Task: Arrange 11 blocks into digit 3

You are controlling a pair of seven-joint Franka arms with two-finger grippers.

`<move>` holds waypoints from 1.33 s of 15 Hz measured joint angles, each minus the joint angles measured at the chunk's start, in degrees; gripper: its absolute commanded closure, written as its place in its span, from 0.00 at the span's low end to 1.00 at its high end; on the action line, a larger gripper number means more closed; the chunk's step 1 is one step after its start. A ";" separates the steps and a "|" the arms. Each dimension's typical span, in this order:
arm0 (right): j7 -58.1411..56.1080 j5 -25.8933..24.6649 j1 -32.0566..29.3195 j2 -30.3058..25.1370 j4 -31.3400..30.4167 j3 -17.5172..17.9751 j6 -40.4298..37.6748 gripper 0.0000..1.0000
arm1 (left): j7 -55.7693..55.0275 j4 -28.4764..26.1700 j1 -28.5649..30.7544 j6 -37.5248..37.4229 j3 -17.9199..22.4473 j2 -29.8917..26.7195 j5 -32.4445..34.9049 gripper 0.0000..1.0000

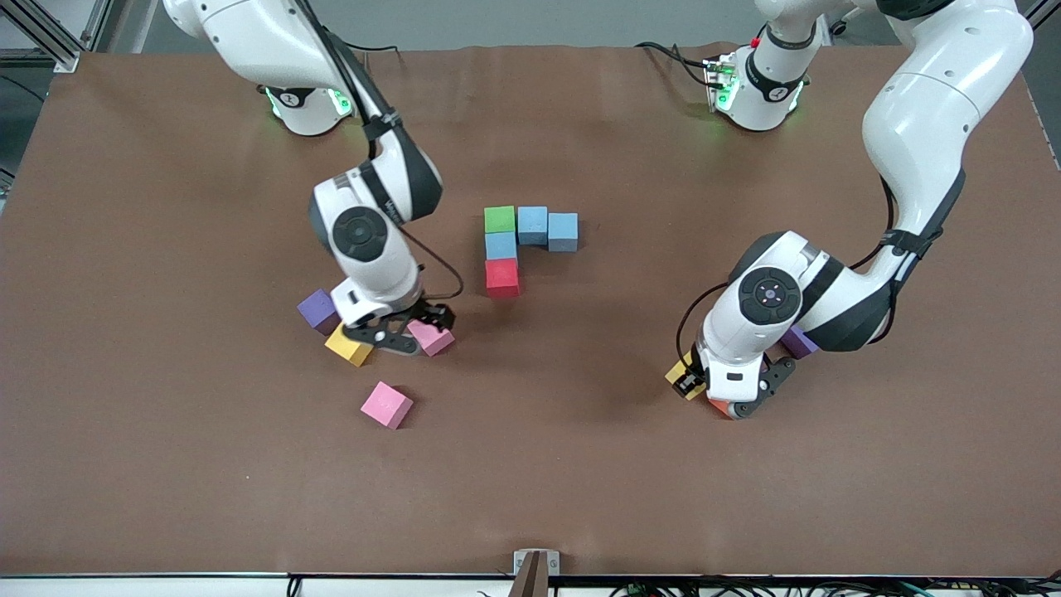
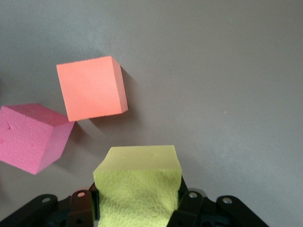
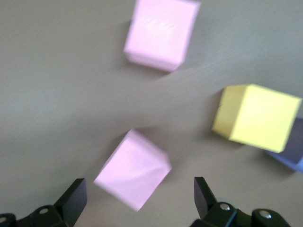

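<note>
Five blocks lie joined mid-table: green point(image 1: 499, 219), two light blue point(image 1: 532, 225) point(image 1: 563, 231) in a row, a third light blue point(image 1: 500, 245) and red point(image 1: 502, 277) below the green. My left gripper point(image 1: 704, 390) point(image 2: 137, 201) is shut on a yellow block point(image 1: 681, 377) point(image 2: 137, 184), beside an orange block point(image 1: 719, 406) point(image 2: 92, 87). My right gripper point(image 1: 412, 330) point(image 3: 137, 194) stands open high above a pink block point(image 1: 433, 338) point(image 3: 132, 175) that sits cornerwise on the table.
Near the right gripper lie a yellow block point(image 1: 348, 346) point(image 3: 255, 118), a purple block point(image 1: 317, 311) and, nearer the front camera, another pink block point(image 1: 386, 405) point(image 3: 161, 33). A purple block point(image 1: 798, 342) lies by the left arm's wrist.
</note>
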 measured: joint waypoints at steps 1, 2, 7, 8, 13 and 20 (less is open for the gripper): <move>3.66 0.11 -0.46 0.03 -0.12 -0.11 0.10 0.00 | -0.54 0.01 -0.20 0.00 -0.02 0.00 0.00 0.59; 8.83 0.13 -0.54 0.12 -0.19 -0.10 0.27 0.00 | -0.87 0.01 -0.38 0.00 -0.03 0.00 0.00 0.59; 30.34 0.11 0.66 4.36 0.35 0.49 3.76 0.00 | -5.52 0.02 -2.26 -0.92 -0.12 0.00 0.00 0.59; 31.81 0.12 0.85 5.56 0.74 0.53 4.39 0.00 | -6.98 0.02 -2.95 -1.34 -0.14 0.00 0.00 0.59; 34.31 0.32 1.40 7.15 1.64 0.65 4.82 0.04 | -19.80 -0.28 -6.22 -2.23 -0.25 0.00 0.00 0.59; 34.39 1.79 1.40 7.16 1.65 0.69 4.50 0.29 | -52.07 -4.57 -8.14 -2.56 -3.37 0.00 0.00 0.59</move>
